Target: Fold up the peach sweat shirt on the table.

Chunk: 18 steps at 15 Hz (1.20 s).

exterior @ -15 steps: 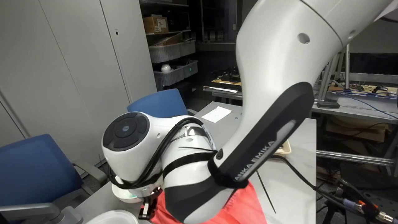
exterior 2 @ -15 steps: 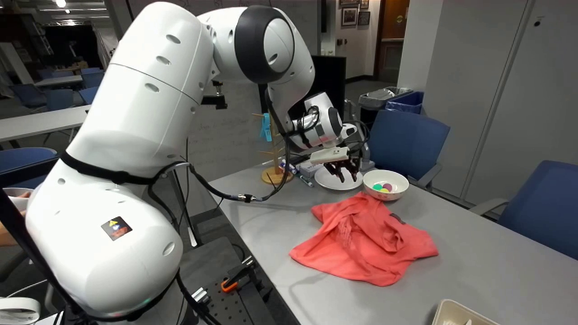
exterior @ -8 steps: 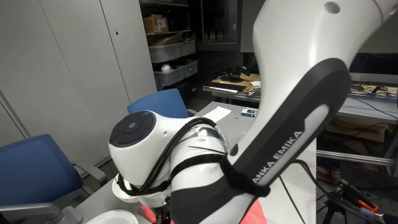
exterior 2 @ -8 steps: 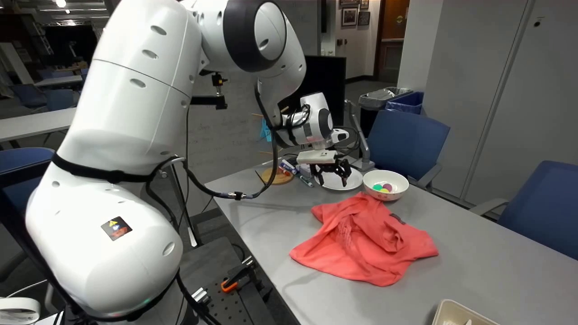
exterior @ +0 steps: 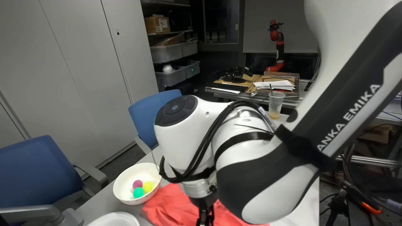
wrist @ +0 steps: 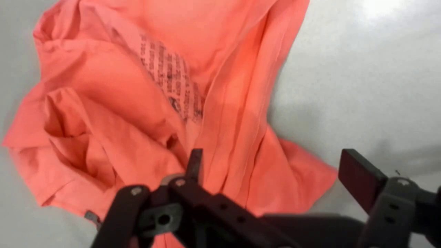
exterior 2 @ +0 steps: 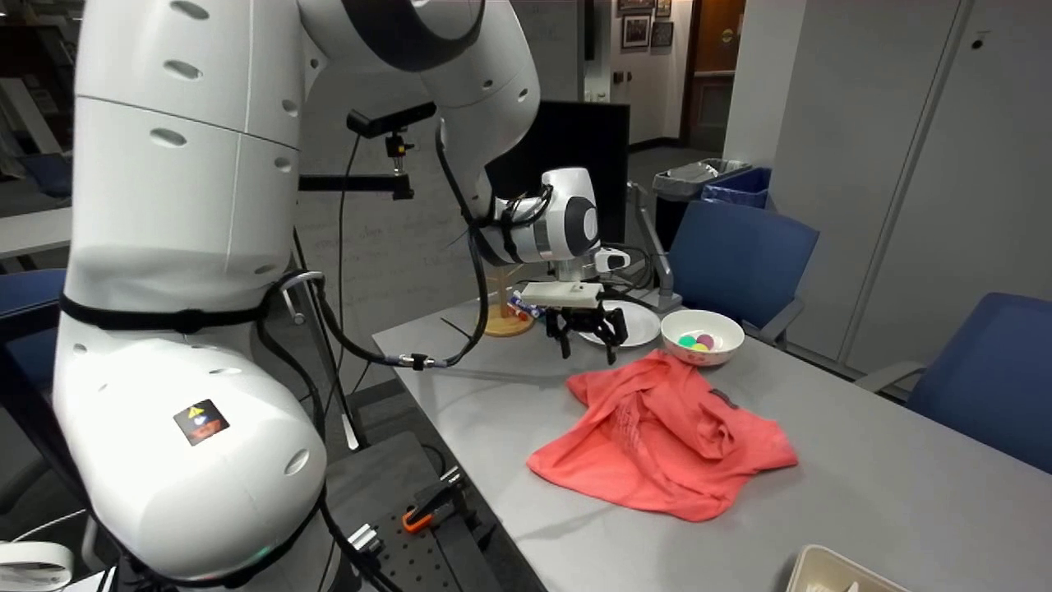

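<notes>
grey table (exterior 2: 863,477) bears rumpled coral sweatshirt (exterior 2: 657,448).

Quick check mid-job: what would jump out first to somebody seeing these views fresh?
Probably the peach sweat shirt, a vivid heap crumpled on the grey table. Next, the white robot arm, filling the left of an exterior view, its open gripper above the table. Then, beside the shirt, the white bowl with three bright balls inside.

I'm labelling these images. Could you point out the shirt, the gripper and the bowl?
Shirt (exterior 2: 662,444), in an exterior view: its crumpled middle.
Gripper (wrist: 270,167), in the wrist view: midway between its open fingertips.
Bowl (exterior: 133,172), in an exterior view: its inner wall.
</notes>
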Available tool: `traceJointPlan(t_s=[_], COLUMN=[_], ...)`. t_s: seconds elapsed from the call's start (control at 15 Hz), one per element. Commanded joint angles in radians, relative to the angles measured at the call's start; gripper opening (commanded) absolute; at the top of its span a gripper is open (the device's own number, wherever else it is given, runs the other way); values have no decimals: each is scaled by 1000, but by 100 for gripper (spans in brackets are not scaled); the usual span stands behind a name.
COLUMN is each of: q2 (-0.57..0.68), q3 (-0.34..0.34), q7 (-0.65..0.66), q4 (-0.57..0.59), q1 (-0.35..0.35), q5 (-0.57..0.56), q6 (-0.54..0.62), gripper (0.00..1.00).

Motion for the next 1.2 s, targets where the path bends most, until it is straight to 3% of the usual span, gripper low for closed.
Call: traceJointPlan(t_s=[0.0, 0.2, 0.53, 1.13], q2=[-95, -109, -70, 13], q3=[36, 51, 85, 26], q7=[-88, -132, -200, -155], q4=[-161, -267, -347, -382], q1=[-83, -124, -158, -99], q5=[86, 149, 232, 129], q6=[35, 112, 215, 353], gripper=[100, 100, 100, 100])
